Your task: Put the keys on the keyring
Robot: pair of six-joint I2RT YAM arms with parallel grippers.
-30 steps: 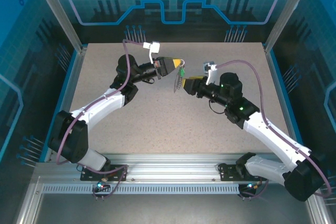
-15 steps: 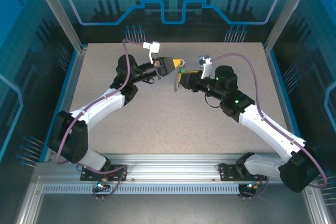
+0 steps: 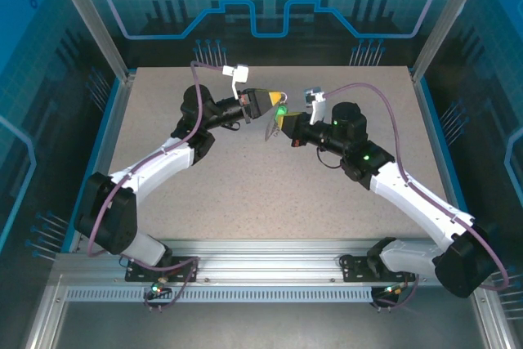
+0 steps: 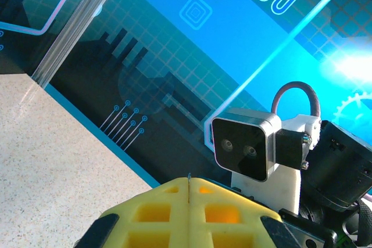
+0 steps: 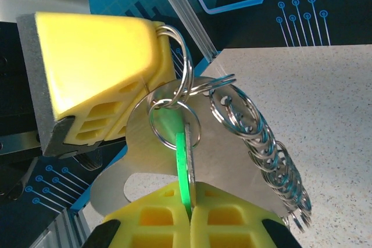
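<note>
Right arm swung left, right claw [image 5: 189, 198] now closed on the tiny green-headed metal key [image 5: 181, 161] | left claw [image 3: 276, 97] clamped on the silvery wire keyring [image 5: 187, 65], mid-air above far tabletop [image 3: 245, 194] | key looks already threaded.

Speckled beige table [image 3: 245, 194], blue-edged.

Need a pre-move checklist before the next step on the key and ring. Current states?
1. Right end effector shut on the thin green key: ok.
2. Left end effector shut on the large silver wire keyring: ok.
3. Key's head threaded through the small silver split ring: ok.
4. The two end effectors apart, not touching: ok.
5. Silver ring chain clear of the key's grip point: ok, it hangs to one side.
</note>
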